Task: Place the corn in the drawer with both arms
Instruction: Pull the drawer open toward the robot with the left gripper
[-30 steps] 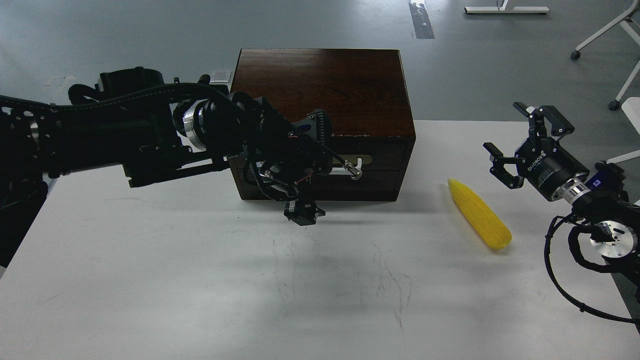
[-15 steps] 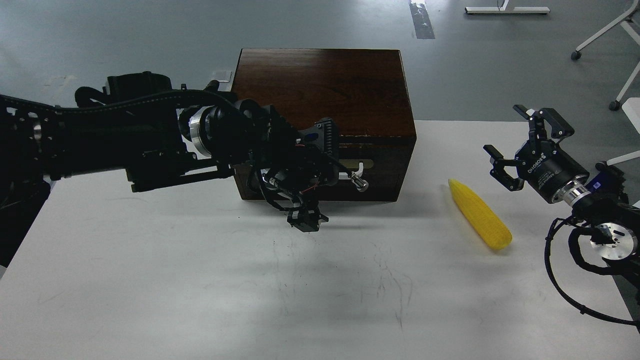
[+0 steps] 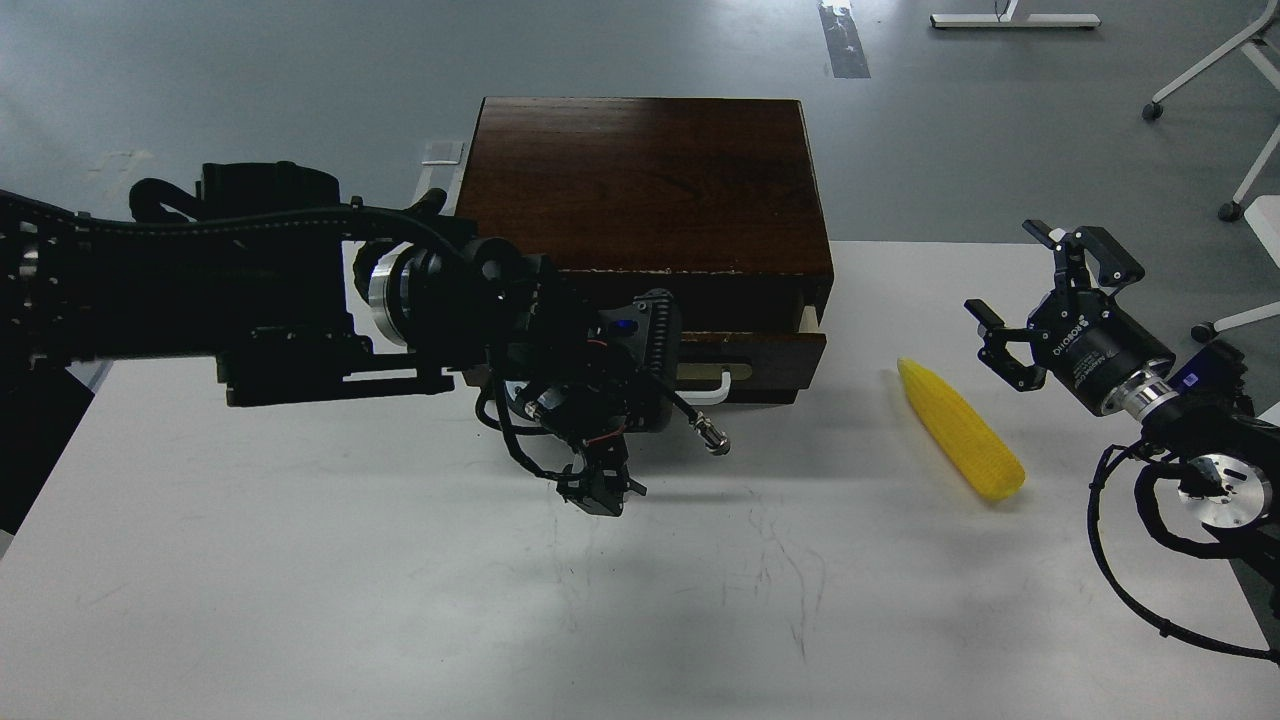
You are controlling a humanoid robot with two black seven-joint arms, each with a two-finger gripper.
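Corn (image 3: pixel 960 430) flat on white tabletop (image 3: pixel 300 580), right of drawer (image 3: pixel 760 352) and apart from it, bare surface all around. Drawer front slid slightly out of dark box (image 3: pixel 640 180), left pincer (image 3: pixel 640 385) at its handle (image 3: pixel 715 375), clenched or not impossible to tell. Right pincer (image 3: pixel 1035 300) spread wide, hovering just right of corn near tabletop's right edge.

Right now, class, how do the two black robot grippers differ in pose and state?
The left gripper reaches in at the dark brown wooden drawer, by its white bar handle; its fingers are too dark to tell apart. The right gripper hangs open above the white table, near the yellow plastic corn. Both are black.
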